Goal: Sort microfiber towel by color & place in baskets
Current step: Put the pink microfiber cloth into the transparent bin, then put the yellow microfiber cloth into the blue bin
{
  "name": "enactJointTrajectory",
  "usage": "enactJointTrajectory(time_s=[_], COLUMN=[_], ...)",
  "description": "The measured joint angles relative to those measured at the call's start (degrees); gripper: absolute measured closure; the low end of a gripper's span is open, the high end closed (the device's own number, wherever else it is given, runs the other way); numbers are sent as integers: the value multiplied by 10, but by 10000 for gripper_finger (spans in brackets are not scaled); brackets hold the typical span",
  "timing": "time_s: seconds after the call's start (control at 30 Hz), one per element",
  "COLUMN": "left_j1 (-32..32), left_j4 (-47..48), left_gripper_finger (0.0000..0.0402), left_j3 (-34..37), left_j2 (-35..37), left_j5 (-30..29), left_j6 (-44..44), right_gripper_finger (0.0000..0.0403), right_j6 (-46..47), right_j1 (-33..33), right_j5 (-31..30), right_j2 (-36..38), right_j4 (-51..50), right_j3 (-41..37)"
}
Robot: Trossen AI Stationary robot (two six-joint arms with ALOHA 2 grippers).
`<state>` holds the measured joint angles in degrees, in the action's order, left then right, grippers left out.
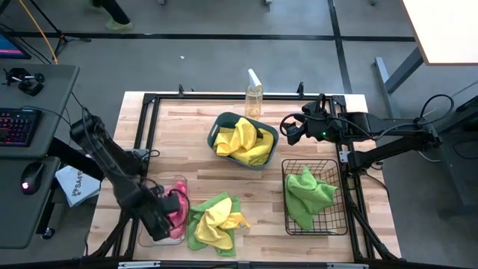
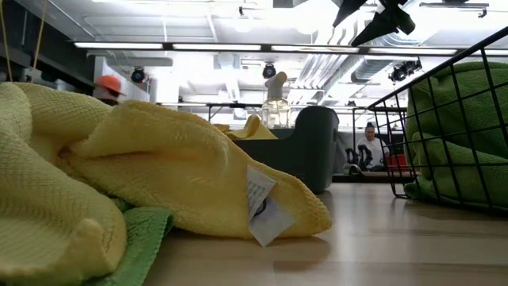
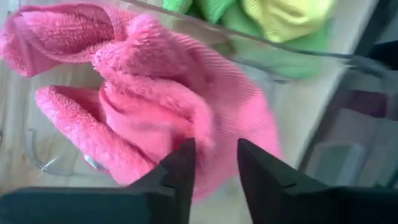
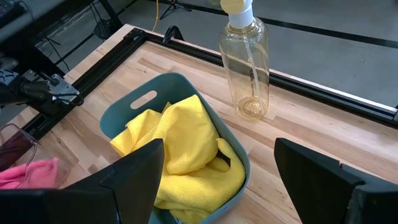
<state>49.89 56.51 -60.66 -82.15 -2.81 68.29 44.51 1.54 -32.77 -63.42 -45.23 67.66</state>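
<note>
Left pincer [image 3: 211,163] hovers narrowly parted over pink microfiber towel [image 3: 155,99] lying in clear plastic rectangular tub [image 1: 144,237], likely just deposited; right pincer [image 4: 217,168], spread wide, waits above teal plastic tub [image 4: 127,106] holding yellow towels [image 4: 186,146]

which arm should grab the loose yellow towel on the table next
Left, probably. The left gripper sits over the clear tub with the pink towel, right beside the yellow towel. The right gripper hangs open, far back near the teal tub.
</note>
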Motion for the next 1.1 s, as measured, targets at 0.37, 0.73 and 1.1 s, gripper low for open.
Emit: enactJointTrajectory(time_s=[0.37, 0.73, 1.1], left_j1=[-59, -249, -274], left_j4=[1, -230, -238], left_gripper_finger=[203, 197, 197], left_j3=[0, -9, -27], left_j2=[134, 1, -131], left_j5=[-70, 44, 163], left_j6=[-8, -335, -414], right_gripper_finger=[100, 100, 100], right_j6=[0, 6, 5], right_j1=[0, 0, 0], right_j5=[-3, 10, 29], right_j2=[0, -31, -53], right_j4=[0, 0, 0], right_j3=[0, 0, 0])
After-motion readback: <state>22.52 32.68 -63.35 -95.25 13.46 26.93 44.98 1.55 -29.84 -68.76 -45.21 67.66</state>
